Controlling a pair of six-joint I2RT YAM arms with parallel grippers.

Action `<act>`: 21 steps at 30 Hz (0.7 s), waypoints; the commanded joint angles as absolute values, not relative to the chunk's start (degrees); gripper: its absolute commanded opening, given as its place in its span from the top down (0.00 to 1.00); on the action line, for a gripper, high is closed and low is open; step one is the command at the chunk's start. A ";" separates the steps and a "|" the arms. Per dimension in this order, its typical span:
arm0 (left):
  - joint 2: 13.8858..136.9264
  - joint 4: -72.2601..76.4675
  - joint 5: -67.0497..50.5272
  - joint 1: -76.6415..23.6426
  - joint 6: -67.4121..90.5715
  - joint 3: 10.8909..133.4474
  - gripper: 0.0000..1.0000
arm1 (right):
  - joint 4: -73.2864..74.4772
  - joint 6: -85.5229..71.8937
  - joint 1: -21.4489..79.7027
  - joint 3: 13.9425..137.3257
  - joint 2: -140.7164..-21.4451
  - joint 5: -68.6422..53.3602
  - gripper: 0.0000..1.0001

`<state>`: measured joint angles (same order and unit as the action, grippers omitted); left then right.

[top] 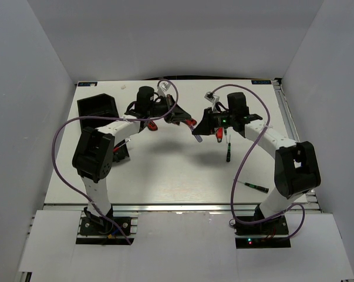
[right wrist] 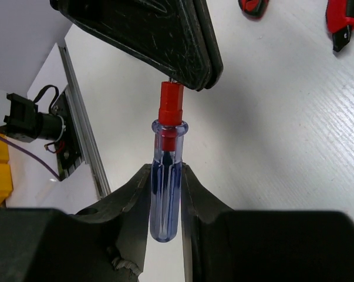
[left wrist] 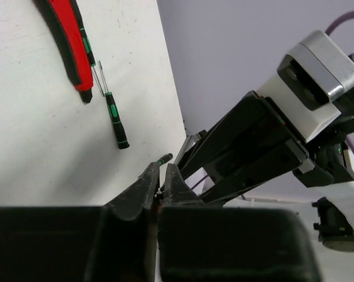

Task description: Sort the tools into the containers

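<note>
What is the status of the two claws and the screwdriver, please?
Right claw shut on blue screwdriver handle. Left claw shut on its metal shaft. Held in air. Nothing in the way.

In the right wrist view, the red-blue screwdriver point(right wrist: 166, 176) has its shaft hidden behind the left gripper point(right wrist: 185, 76) at 12 o'clock. A red handle tip point(right wrist: 252, 5) and a red-black tool point(right wrist: 340, 20) near 1 o'clock are cut by the top edge. From above, a black object point(top: 121, 154) sits half-hidden behind the left arm and cannot be identified.
</note>
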<state>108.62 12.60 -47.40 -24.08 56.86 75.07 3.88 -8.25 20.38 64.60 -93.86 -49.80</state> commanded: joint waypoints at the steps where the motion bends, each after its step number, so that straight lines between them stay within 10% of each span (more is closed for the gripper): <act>1: 108.98 13.71 -51.76 -24.43 58.27 77.69 0.96 | 0.70 -8.53 20.83 67.06 -94.48 -50.71 1.00; 3: 108.90 13.71 -51.94 -24.43 58.45 77.61 1.00 | 0.62 -8.09 20.74 66.97 -94.40 -51.50 0.96; 9: 105.83 9.07 -49.40 -21.81 53.20 76.90 1.00 | 3.68 -1.77 20.74 66.80 -93.17 -53.53 0.31; 21: 92.30 -39.26 -22.54 -5.98 14.46 87.96 1.00 | 20.12 25.48 18.02 63.99 -87.81 -55.03 0.19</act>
<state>99.61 -23.75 -34.17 -6.96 30.35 82.43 15.09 16.51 19.11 64.75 -90.89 -54.11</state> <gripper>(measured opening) 0.108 0.807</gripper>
